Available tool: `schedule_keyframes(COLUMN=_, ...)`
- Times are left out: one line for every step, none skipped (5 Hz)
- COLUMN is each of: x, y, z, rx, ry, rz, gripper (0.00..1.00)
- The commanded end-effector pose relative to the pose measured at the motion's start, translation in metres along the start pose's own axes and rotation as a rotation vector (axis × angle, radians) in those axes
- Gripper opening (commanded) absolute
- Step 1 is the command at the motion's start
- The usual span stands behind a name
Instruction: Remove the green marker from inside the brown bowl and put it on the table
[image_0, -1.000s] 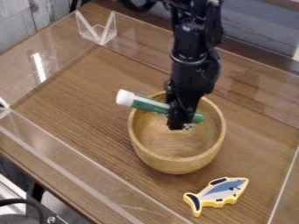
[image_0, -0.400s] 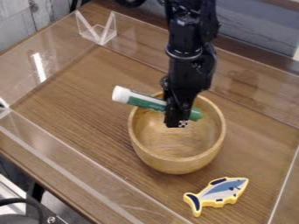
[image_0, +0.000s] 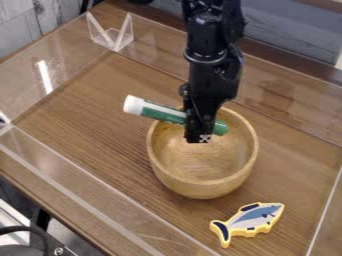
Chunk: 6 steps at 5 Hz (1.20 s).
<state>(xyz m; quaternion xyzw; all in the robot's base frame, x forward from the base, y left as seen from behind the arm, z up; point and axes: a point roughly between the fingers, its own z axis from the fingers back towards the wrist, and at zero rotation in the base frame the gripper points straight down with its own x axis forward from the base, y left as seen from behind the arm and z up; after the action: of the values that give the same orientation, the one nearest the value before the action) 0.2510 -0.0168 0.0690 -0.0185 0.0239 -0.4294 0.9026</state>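
gripper (image_0: 199, 133) clamped tight on green marker (image_0: 158, 112), marker w/ white end out over brown bowl (image_0: 201, 168) rim

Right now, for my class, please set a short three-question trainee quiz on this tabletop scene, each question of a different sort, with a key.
1. True or false: the green marker lies flat on the table, clear of the brown bowl.
2. Multiple choice: the gripper is (A) open above the toy fish, (B) shut on the green marker over the bowl, (C) shut on the bowl's rim.
3. Short answer: which small object lies on the table nearer the camera than the bowl?

Key
1. False: it is held over the bowl, its white end sticking out past the rim.
2. B
3. The blue and yellow toy fish.
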Motion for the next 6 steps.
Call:
schedule_keyframes(x=0.0002, y=0.0053, z=0.0164, rx=0.048, ry=-0.051, rz=-0.002, gripper=0.0)
schedule_keyframes(x=-0.0007, y=0.0059, z=0.0157, rx=0.049, ry=-0.058, rz=-0.006, gripper=0.0)
schedule_keyframes(x=-0.002, y=0.0063, z=0.0161, rx=0.05, ry=-0.065, rz=-0.007, gripper=0.0)
schedule_keyframes(x=-0.004, y=0.007, z=0.0171, rx=0.052, ry=-0.071, rz=-0.01, gripper=0.0)
schedule_keyframes(x=-0.0061, y=0.0075, z=0.0183, rx=0.052, ry=-0.076, rz=-0.015, gripper=0.0)
schedule_keyframes(x=-0.0072, y=0.0082, z=0.0185, rx=0.054, ry=-0.081, rz=-0.018, gripper=0.0)
